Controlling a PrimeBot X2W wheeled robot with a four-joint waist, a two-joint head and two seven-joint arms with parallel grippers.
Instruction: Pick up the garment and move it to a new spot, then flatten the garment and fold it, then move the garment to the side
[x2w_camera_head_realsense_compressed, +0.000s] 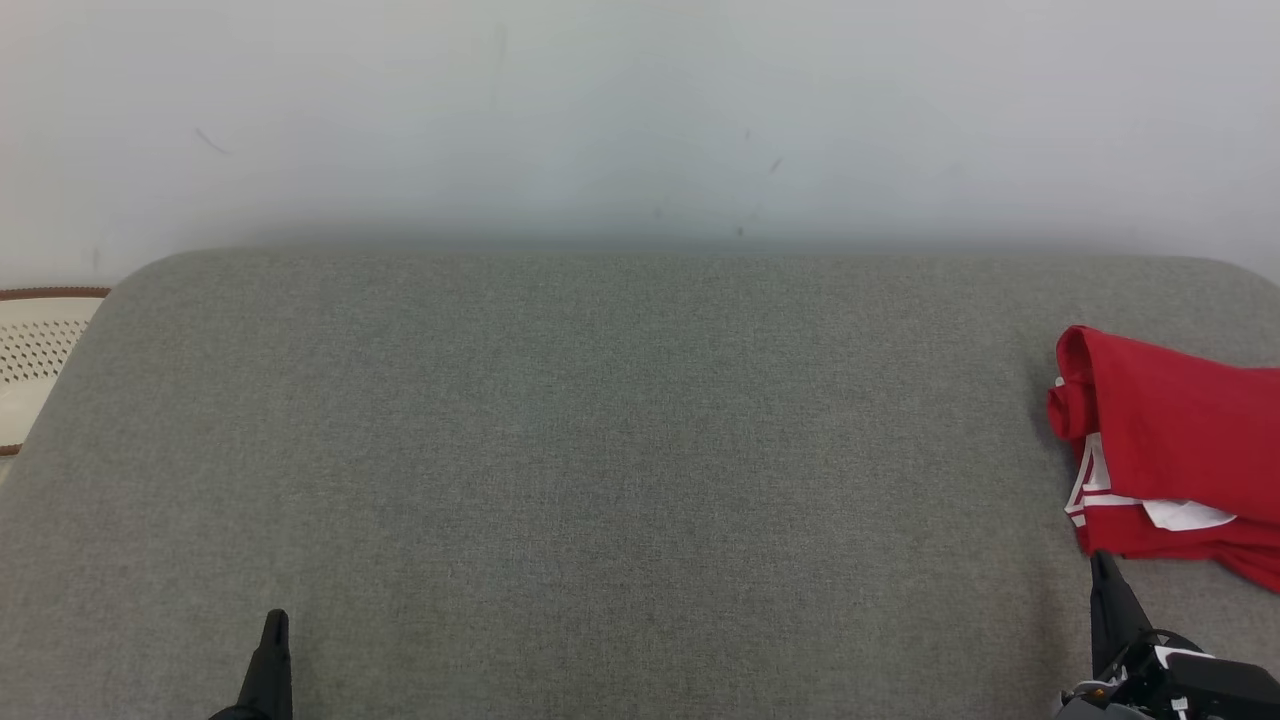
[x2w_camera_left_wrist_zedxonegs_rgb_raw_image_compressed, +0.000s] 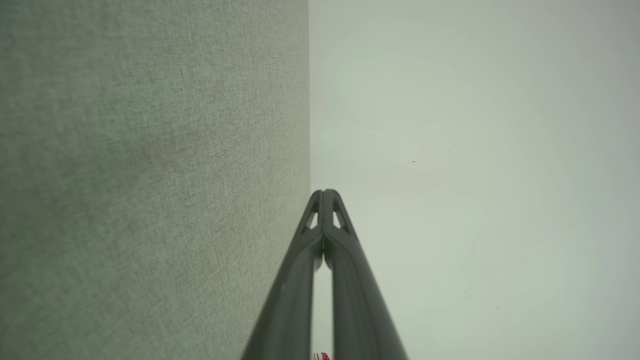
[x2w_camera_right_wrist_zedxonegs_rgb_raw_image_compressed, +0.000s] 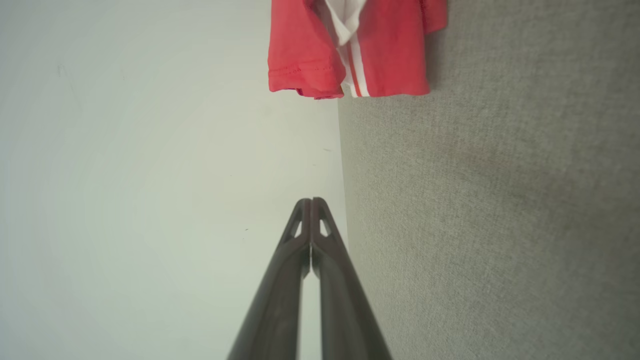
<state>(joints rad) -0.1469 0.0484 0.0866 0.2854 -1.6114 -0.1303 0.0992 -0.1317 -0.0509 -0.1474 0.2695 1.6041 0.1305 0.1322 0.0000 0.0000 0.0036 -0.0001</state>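
The garment (x2w_camera_head_realsense_compressed: 1175, 445) is red with white stripes and a white label, lying bunched and partly folded at the right edge of the grey padded surface (x2w_camera_head_realsense_compressed: 600, 450). In the right wrist view the garment (x2w_camera_right_wrist_zedxonegs_rgb_raw_image_compressed: 350, 45) fills the top, ahead of the fingertips and apart from them. My right gripper (x2w_camera_head_realsense_compressed: 1100, 562) rests at the lower right, just below the garment, shut and holding nothing; its tips (x2w_camera_right_wrist_zedxonegs_rgb_raw_image_compressed: 311, 201) meet. My left gripper (x2w_camera_head_realsense_compressed: 274, 620) sits at the lower left, far from the garment, also shut and empty, tips (x2w_camera_left_wrist_zedxonegs_rgb_raw_image_compressed: 325, 192) pressed together.
A pale wall (x2w_camera_head_realsense_compressed: 640, 110) runs behind the grey surface. A cream perforated object with a brown rim (x2w_camera_head_realsense_compressed: 35, 350) stands off the left edge. A sliver of red cloth (x2w_camera_left_wrist_zedxonegs_rgb_raw_image_compressed: 321, 356) shows at the bottom of the left wrist view.
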